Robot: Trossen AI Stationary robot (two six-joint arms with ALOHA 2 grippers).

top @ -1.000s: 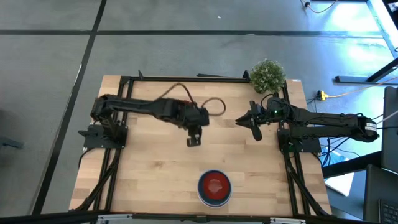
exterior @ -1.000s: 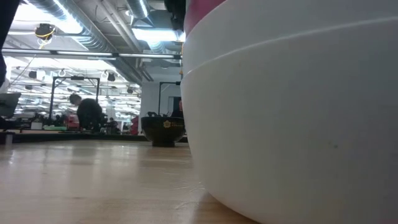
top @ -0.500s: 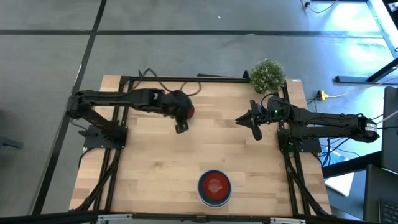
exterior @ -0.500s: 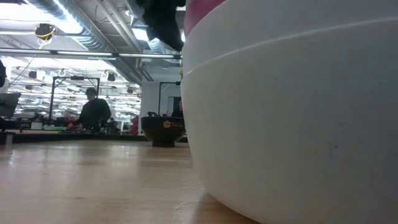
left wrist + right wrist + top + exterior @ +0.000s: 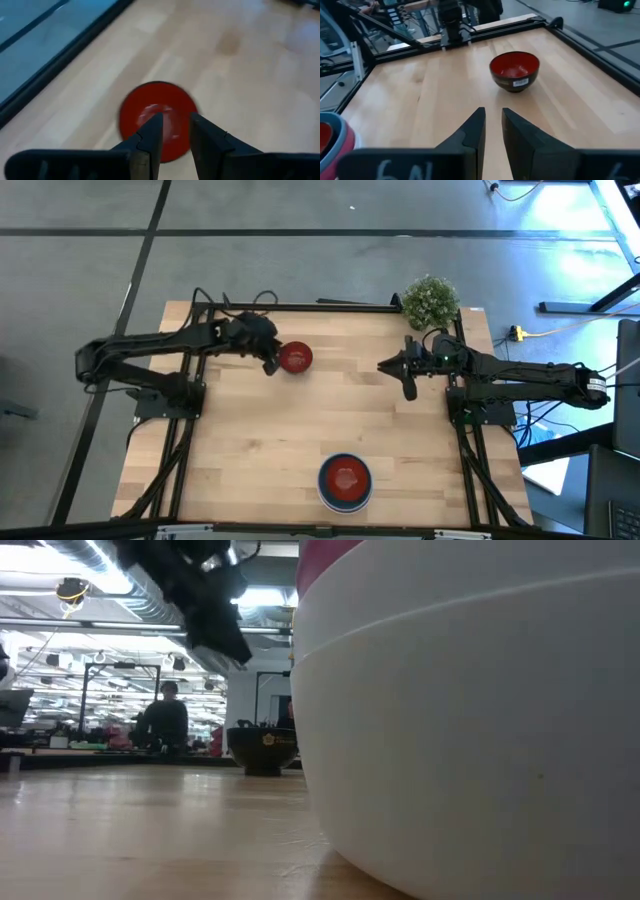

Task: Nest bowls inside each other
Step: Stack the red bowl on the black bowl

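A small dark red bowl [image 5: 295, 358] stands upright on its foot at the far left-centre of the table; it also shows as the bowl [image 5: 159, 120] in the left wrist view and as the bowl [image 5: 514, 70] in the right wrist view. My left gripper [image 5: 270, 365] hovers above it at its left rim, fingers [image 5: 150, 137] open, nothing between them. A stack of nested bowls [image 5: 345, 480] sits by the near edge: white outside, then pink and blue rims, and a dark red bowl innermost. My right gripper [image 5: 392, 370] waits at the far right, pointing at the lone bowl, narrowly open and empty.
A green potted plant [image 5: 430, 300] stands at the far right corner behind my right arm. The black frame [image 5: 300, 306] runs along the table's far edge. The stack [image 5: 470, 740] fills the right of the low view. Bare wood [image 5: 250, 440] lies between the lone bowl and the stack.
My left gripper has pulled back from the table's middle toward the far left and sunk a little, rolling as it went; it now hangs over the lone dark red bowl's left rim. The bowl and the stack have stayed put.
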